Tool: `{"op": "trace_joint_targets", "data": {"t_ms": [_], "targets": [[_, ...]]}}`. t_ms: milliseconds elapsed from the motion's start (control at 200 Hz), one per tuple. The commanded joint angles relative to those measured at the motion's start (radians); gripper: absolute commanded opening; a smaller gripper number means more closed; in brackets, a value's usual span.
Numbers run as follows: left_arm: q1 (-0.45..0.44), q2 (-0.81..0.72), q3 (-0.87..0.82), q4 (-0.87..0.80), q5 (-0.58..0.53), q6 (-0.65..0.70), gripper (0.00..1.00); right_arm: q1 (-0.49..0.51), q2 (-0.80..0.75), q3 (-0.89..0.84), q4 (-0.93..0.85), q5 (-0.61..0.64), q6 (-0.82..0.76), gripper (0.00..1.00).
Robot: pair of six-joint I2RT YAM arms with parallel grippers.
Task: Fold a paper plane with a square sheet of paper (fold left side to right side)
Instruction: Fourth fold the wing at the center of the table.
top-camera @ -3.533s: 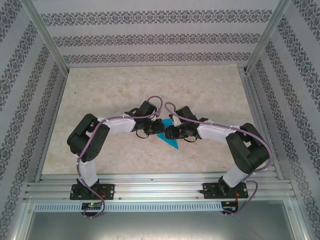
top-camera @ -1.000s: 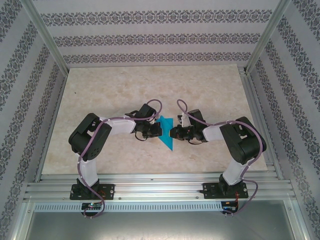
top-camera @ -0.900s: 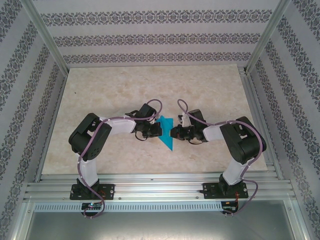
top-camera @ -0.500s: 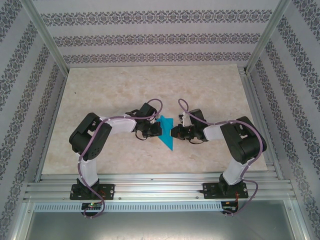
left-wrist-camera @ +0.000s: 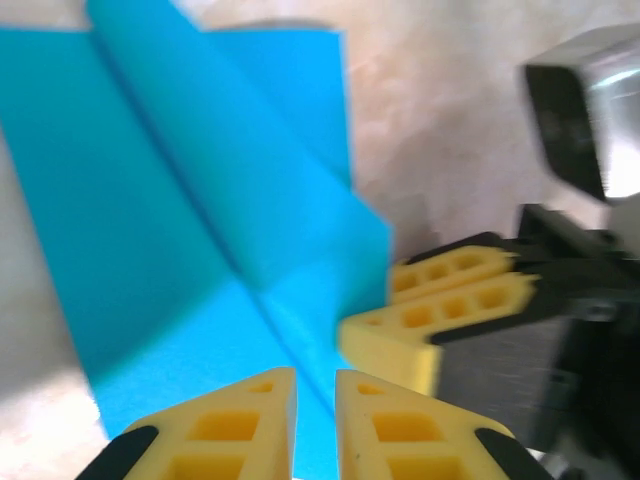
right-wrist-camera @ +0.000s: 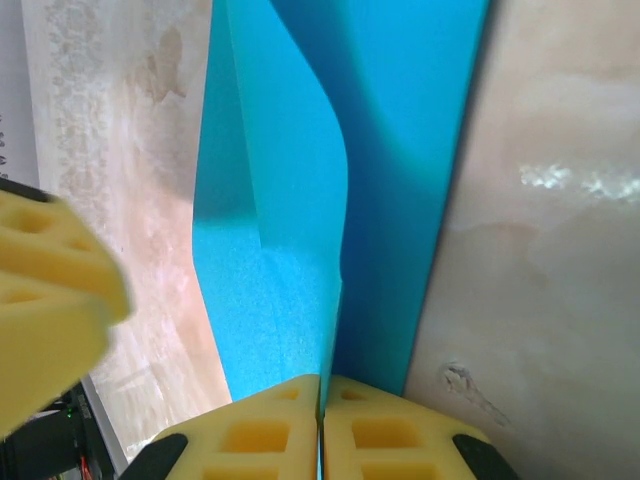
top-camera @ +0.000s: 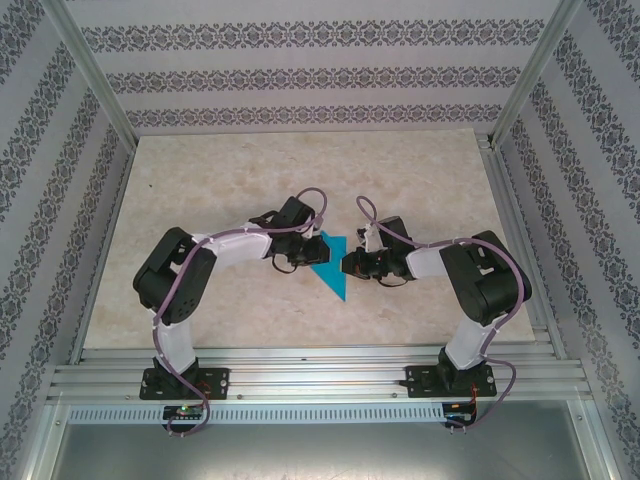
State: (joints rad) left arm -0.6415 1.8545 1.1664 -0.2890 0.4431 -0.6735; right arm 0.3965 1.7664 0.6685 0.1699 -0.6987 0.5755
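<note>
You are clamping the paper plane (right-wrist-camera: 285,250) in your right tool (right-wrist-camera: 322,385), jaws closed on a raised fold; your left tool (left-wrist-camera: 315,378) is sitting at its opposite side, jaws slightly parted.

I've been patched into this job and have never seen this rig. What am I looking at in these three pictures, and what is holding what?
These are two robot arms bolted side by side at the near edge of a pale table. The wide picture looks down from above and behind them, with the left arm on the left. The other two pictures come from a camera on each wrist, so the yellow blocks at the bottom edge are that arm's own fingers. Between the arms lies the folded blue paper, creased to a point aimed toward the bases. The right fingers are shut on a raised flap of it. The left fingers stand over it with a narrow gap between them.
</note>
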Motion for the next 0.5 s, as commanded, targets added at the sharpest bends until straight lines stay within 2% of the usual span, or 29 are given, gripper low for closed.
{"op": "trace_joint_targets", "data": {"t_ms": [0, 260, 495], "targets": [[0.008, -0.025, 0.04, 0.0, 0.059, 0.02, 0.18, 0.001, 0.05, 0.007, -0.028, 0.053, -0.031, 0.09], [-0.004, 0.078, 0.06, 0.095, 0.132, -0.038, 0.14, 0.009, 0.056, 0.006, -0.03, 0.057, -0.032, 0.09], [-0.013, 0.144, 0.07, 0.131, 0.132, -0.073, 0.12, 0.013, 0.056, 0.011, -0.039, 0.062, -0.035, 0.09]]}}
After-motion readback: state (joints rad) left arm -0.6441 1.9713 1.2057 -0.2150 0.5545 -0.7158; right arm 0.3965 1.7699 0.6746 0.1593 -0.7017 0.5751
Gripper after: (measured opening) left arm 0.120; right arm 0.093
